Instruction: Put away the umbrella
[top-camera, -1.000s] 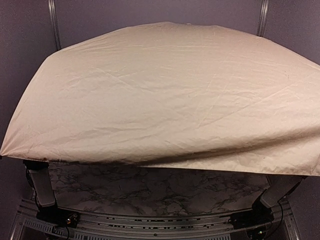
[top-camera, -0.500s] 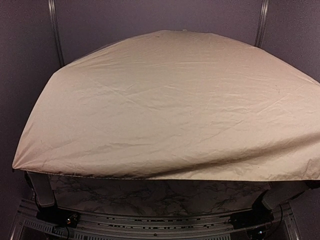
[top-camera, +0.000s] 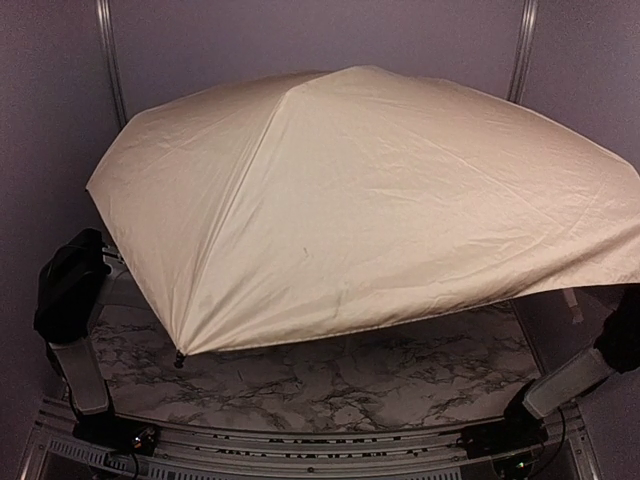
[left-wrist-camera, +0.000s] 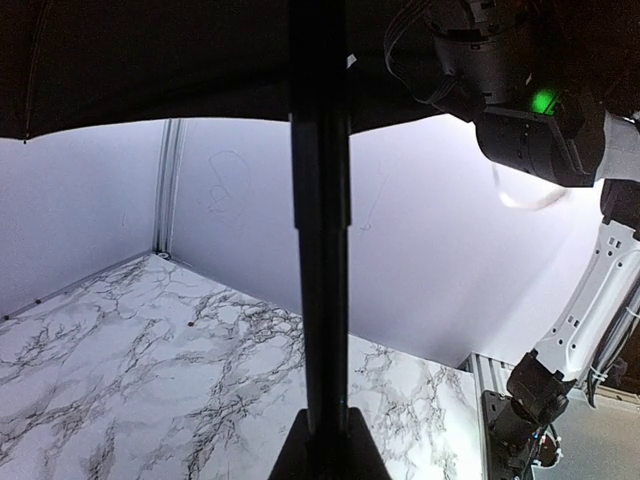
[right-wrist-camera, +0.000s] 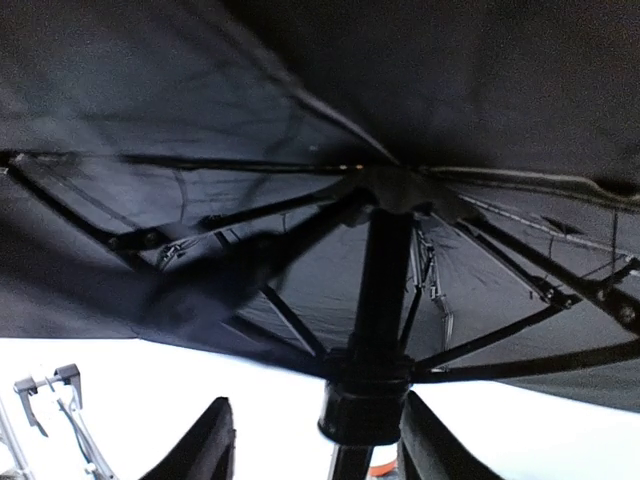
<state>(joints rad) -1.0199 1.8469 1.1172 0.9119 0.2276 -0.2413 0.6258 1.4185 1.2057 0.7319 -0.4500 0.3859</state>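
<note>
Above the white marble-patterned table (top-camera: 330, 380), the cream fabric compact umbrella (top-camera: 380, 200), black underneath, is standing fully open. The left gripper (left-wrist-camera: 326, 452) is clamping its thin black shaft (left-wrist-camera: 320, 200). The right gripper (right-wrist-camera: 318, 430) is straddling the black runner collar (right-wrist-camera: 365, 395), jaws parted, not pinching. Any pull there is risking a slip, and the wide canopy's leverage is threatening to twist the shaft free.

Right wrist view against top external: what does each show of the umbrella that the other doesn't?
Only the right wrist view shows the umbrella from below: its black underside, the ribs meeting at the shaft, and the right gripper with its fingers apart either side of the collar. Only the top external view shows the cream outer fabric and the marble table. Both show the canopy spread open.
</note>
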